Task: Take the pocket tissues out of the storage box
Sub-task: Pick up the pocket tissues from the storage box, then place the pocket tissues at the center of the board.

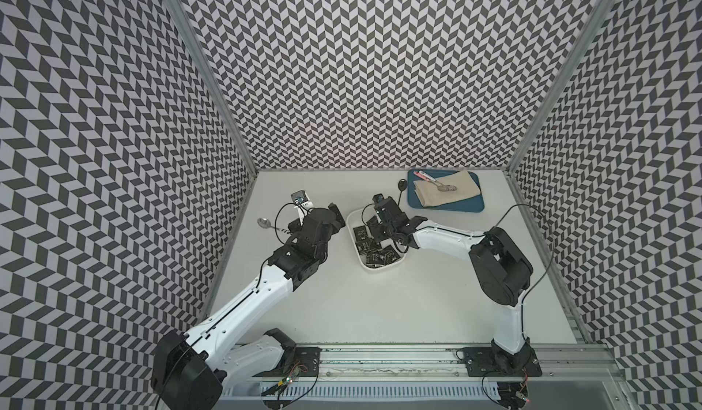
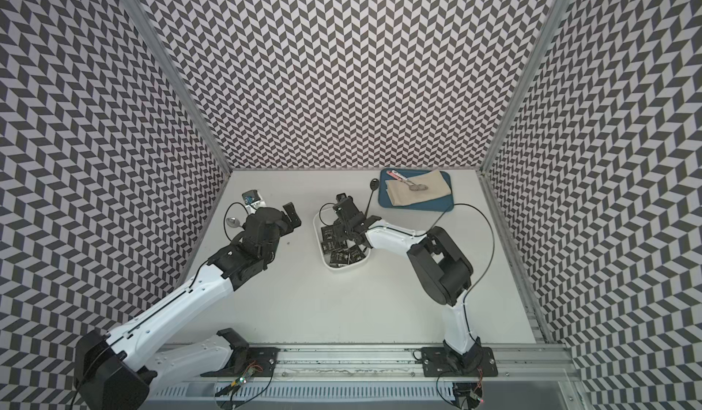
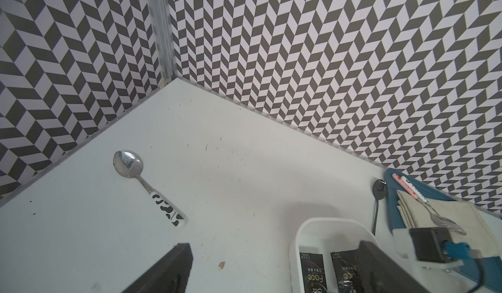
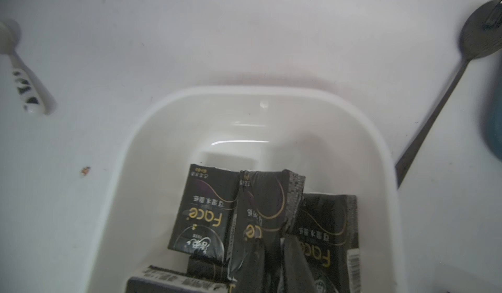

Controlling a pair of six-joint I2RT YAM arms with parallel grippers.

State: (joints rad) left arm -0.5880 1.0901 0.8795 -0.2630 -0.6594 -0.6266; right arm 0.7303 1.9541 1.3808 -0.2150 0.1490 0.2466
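Observation:
The white storage box [image 1: 374, 269] [image 2: 342, 271] stands mid-table and holds several black pocket tissues [image 1: 362, 235] [image 2: 329, 233] [image 4: 203, 210]. My right gripper [image 1: 376, 237] [image 2: 343, 233] [image 4: 273, 267] reaches down into the box. It is shut on one packet [image 4: 269, 196], which stands on edge and looks crumpled between the fingers. My left gripper [image 1: 334, 218] [image 2: 290, 216] [image 3: 271, 278] hovers open just left of the box, holding nothing. In the left wrist view the box rim [image 3: 326, 219] and two packets [image 3: 311, 272] show by one finger.
A spoon with a cow-patterned handle [image 1: 266, 223] [image 3: 141, 180] lies left of the box. A black spoon [image 1: 400, 189] [image 4: 483, 33] lies behind it. A blue tray [image 1: 444, 208] with beige cloth and cutlery sits at the back right. Patterned walls enclose the table.

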